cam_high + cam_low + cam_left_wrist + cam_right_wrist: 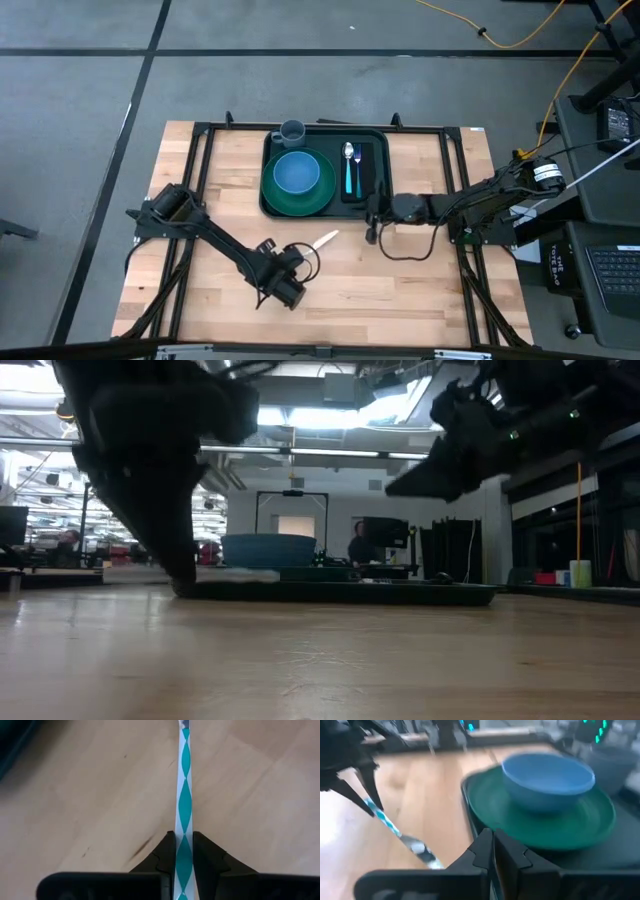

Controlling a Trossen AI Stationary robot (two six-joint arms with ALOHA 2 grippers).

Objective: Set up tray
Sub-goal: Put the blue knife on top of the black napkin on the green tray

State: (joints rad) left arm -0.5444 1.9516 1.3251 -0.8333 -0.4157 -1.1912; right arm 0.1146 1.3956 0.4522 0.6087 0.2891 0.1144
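Left gripper (303,262) hung over the near middle of the wooden table (420,290), its fingers (165,851) closed on the handle of a utensil (185,795) patterned with teal and white diamonds. In the left wrist view the handle ran straight out from between the two dark fingers, with its silver end just showing at the far edge of the picture. From above, the pale utensil stuck out of that gripper toward the tray, its tip over bare wood just short of the tray's near rim.

Farther back and toward the middle lay the dark green tray (377,140), set against the far edge of the table. On its left part sat a round green plate (310,198) with a blue bowl (296,173) on top of it. A grey cup (292,131) stood just beyond the bowl, in the tray's far left corner. On the right part of the tray lay a spoon (348,166) with a teal handle, and a fork (360,168) lay just beside it.

Right gripper (372,213) was at the tray's near right corner, above the rim. In the right wrist view its fingers (482,851) stood pressed together with nothing between them, with the plate and bowl just beyond.
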